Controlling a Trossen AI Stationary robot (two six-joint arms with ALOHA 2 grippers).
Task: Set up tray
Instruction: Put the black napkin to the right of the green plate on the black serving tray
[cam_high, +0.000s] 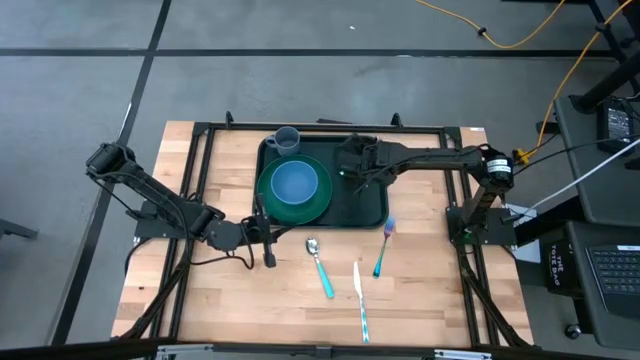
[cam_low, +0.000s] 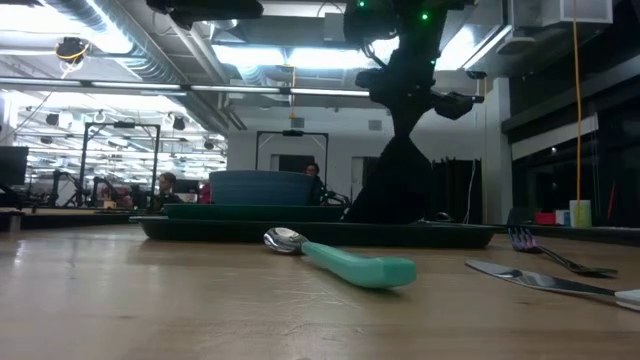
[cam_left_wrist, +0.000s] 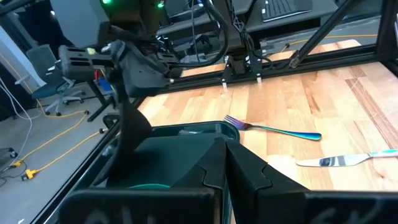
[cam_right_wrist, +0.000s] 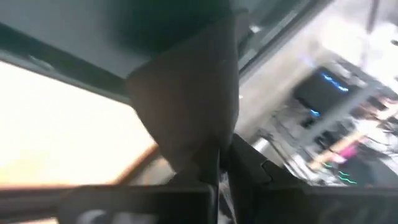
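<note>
High view: table (cam_high: 230, 310), wooden, with the tray (cam_high: 372, 212) at its far centre. It carries the green plate (cam_high: 318, 208), a blue bowl (cam_high: 295, 182) nested in it, and a grey-blue cup (cam_high: 287, 139) in the far left corner. Right half of the tray looks reserved for whatever the right arm is bringing.

Right gripper (cam_high: 350, 160) hangs over that right half, jaws pinched on a dark napkin (cam_right_wrist: 193, 99). In the right wrist view the cloth drapes from the closed fingers; low view shows it hanging down to about tray level. Judgement: napkin is being laid on the tray, not released yet.

Left gripper (cam_high: 262, 228) sits just off the tray's near left corner, jaws closed on nothing, parked clear of the right arm's path.

Cutlery lies loose on the wood near the tray's front edge: knife (cam_high: 359, 300), spoon (cam_high: 320, 266), fork (cam_high: 383, 246). Probably staged for later pickup; the fork is closest to the tray's near right corner, the others a bit further out.

Tray relative to claws: directly under the right one, just beside the left one.
</note>
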